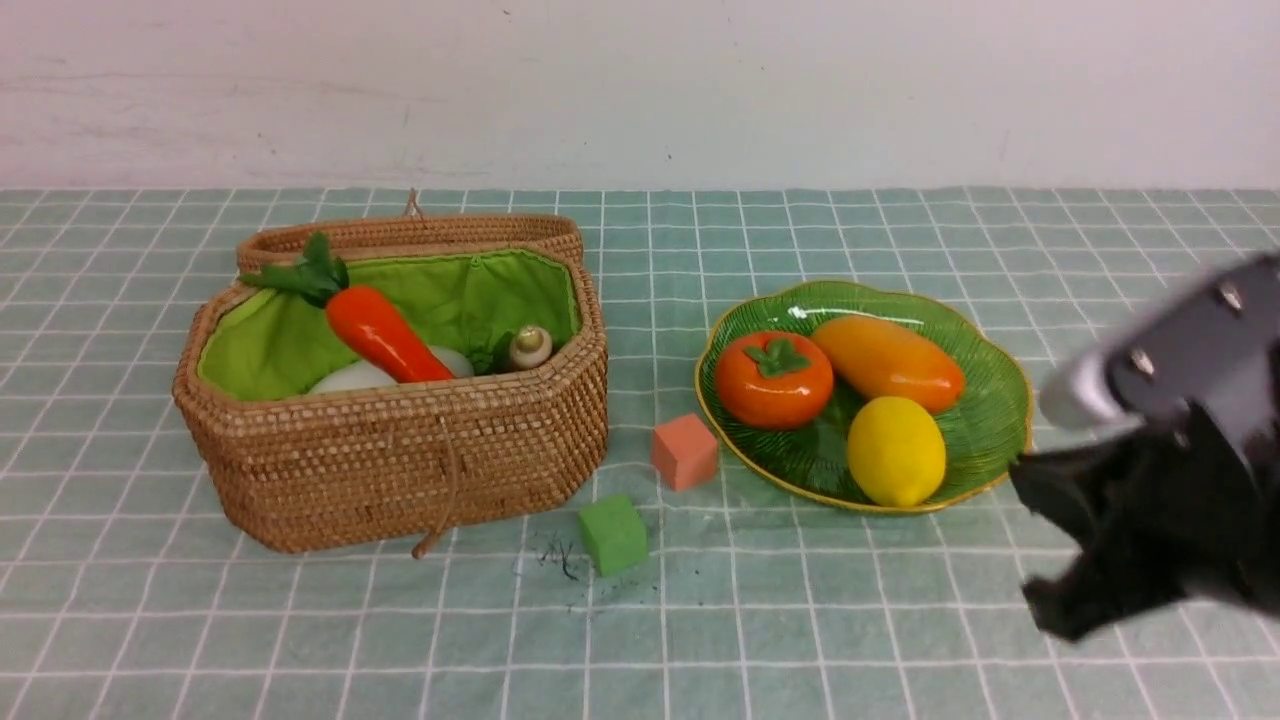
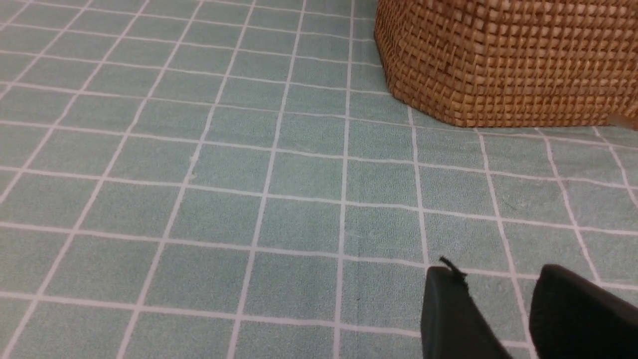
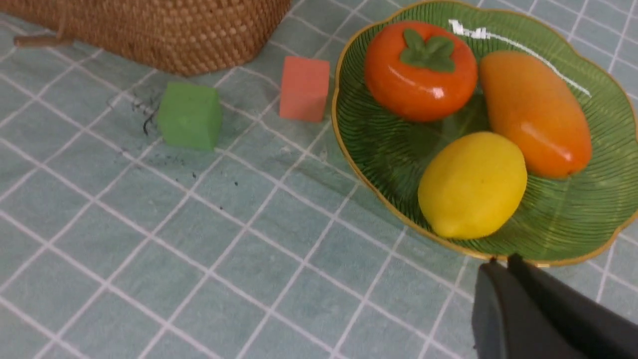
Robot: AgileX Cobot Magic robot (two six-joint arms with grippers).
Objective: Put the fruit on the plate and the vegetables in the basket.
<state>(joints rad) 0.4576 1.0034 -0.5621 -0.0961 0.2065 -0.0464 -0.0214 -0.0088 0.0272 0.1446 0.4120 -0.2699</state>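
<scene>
The lemon [image 1: 896,450], mango [image 1: 888,362] and persimmon [image 1: 773,379] lie on the plate [image 1: 990,430], the mango's long axis slanting across it; carrot [image 1: 385,332] and radish [image 1: 352,378] sit in the basket [image 1: 400,470]. The clenched, empty right hand [image 3: 501,267] is just beside the plate's rim, nearer than the left hand [image 2: 498,304], which is parted and empty beside the basket. Only the front view shows inside the basket; eggplant and potato can't be made out.
</scene>
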